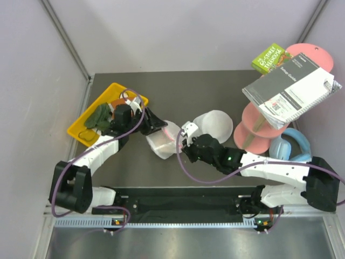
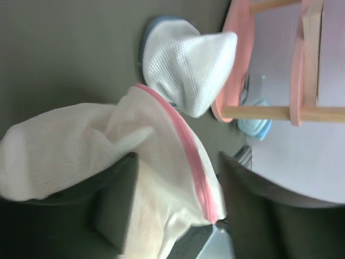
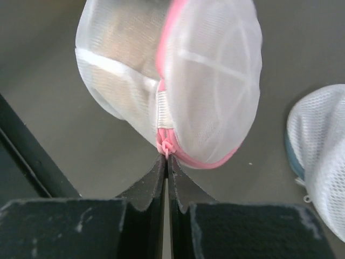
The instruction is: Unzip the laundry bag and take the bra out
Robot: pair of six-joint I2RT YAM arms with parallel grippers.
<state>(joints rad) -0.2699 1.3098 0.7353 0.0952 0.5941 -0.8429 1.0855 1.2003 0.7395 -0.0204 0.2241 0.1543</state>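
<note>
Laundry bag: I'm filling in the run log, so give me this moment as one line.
step: unzip | target: laundry bag | right gripper: shut on zipper pull | left gripper: open around mesh

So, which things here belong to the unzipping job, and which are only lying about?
Job: pink-rimmed bag; its zip pull; the bra, which I cannot make out.
Lying about: white dome; yellow tray; green cloth; pink stand; notebook; green book; blue item.
</note>
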